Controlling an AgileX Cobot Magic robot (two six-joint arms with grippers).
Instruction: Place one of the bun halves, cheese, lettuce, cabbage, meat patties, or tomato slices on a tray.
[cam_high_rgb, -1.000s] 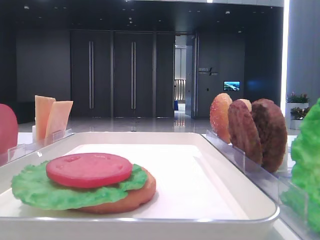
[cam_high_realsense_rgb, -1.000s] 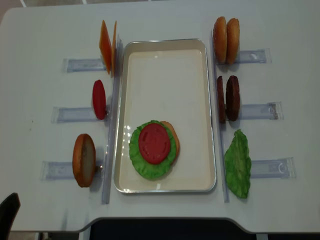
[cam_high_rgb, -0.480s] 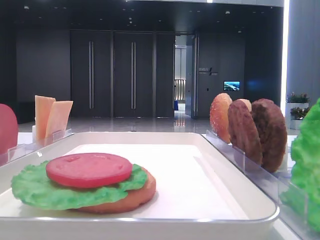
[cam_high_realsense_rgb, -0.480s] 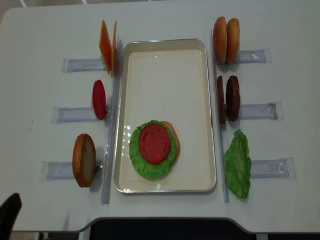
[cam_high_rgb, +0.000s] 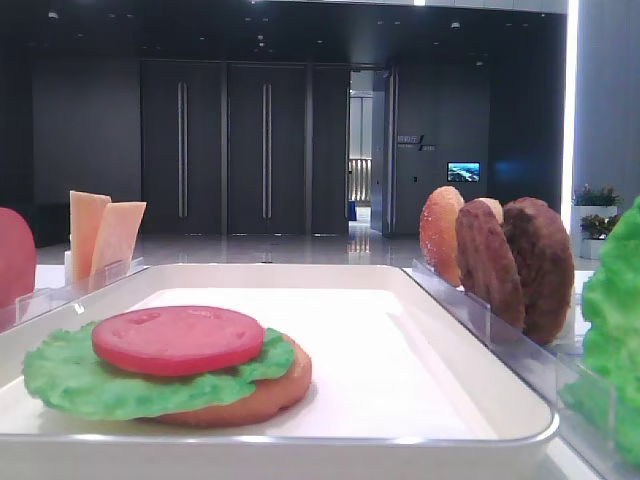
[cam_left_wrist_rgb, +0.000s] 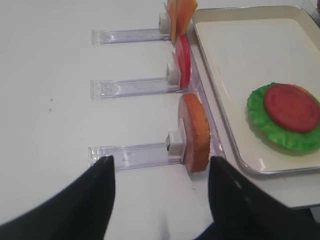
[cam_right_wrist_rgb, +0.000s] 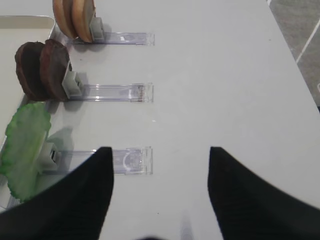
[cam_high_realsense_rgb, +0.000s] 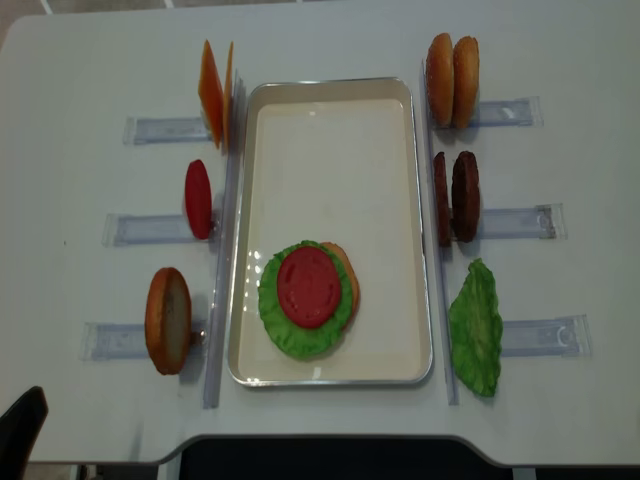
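So the white table (cam_high_realsense_rgb: 90, 60) carries everything, and the tray (cam_high_realsense_rgb: 330, 90) sits in the middle of it with a stack already started at its near end: a bun half (cam_high_realsense_rgb: 345, 275) under a lettuce leaf (cam_high_realsense_rgb: 300, 335), with a tomato slice (cam_high_realsense_rgb: 308, 287) lying flat on top. Clear racks (cam_high_realsense_rgb: 160, 130) flank the tray on both sides. On the right stand two more bun halves (cam_high_realsense_rgb: 452, 80) at the far end, the meat patties (cam_high_realsense_rgb: 457, 197) in the middle and a spare lettuce leaf (cam_high_realsense_rgb: 475, 328) nearest. On the left stand the cheese (cam_high_realsense_rgb: 213, 93), a second tomato slice (cam_high_realsense_rgb: 198, 199) and one more bun (cam_high_realsense_rgb: 167, 320).

My left gripper (cam_left_wrist_rgb: 160, 200) hangs low over the near left table, fingers spread wide and holding nothing, just short of that bun's rack. My right gripper (cam_right_wrist_rgb: 160, 190) is likewise spread and empty, near the lettuce rack.

I judge a patty or cheese the sensible next piece. To do it well I would come down over the upright disc with the fingers either side of its faces, pinch near the top edge, lift it straight out of the holder, then lay it flat and centred on the tomato.
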